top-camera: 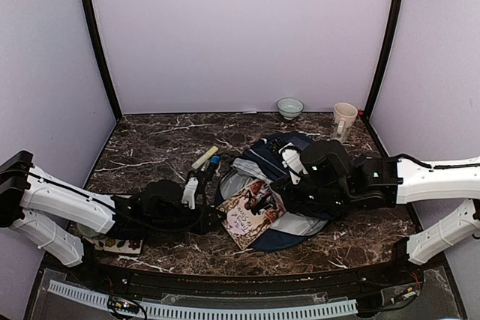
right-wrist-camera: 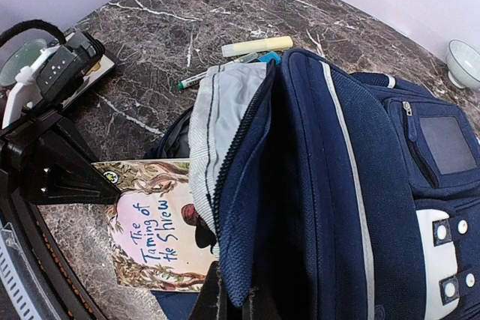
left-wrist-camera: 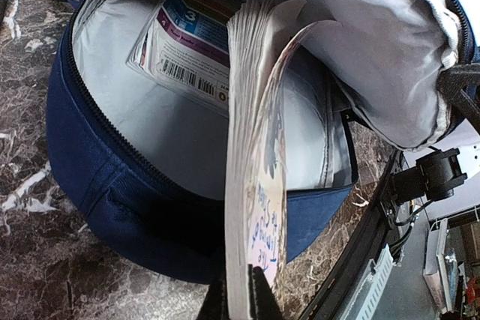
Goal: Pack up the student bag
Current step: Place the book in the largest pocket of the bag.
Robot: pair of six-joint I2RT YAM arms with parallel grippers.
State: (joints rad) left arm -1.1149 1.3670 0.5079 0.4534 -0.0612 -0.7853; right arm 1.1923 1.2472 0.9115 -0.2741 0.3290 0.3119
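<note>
Student bag (top-camera: 271,146) lies unzipped on the marble table (top-camera: 150,148), centre-right, with its main compartment gaping toward the arms. 1 paperback book (top-camera: 251,215) sits half inside the mouth, its near end sticking out over the lower rim. Right fingers (right-wrist-camera: 208,301) are clenched on the navy rim of the bag's opening, which stands lifted; left fingers (left-wrist-camera: 264,301) are clenched on the book's near edge.

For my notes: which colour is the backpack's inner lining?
Light grey lining, best in left wrist view.
</note>
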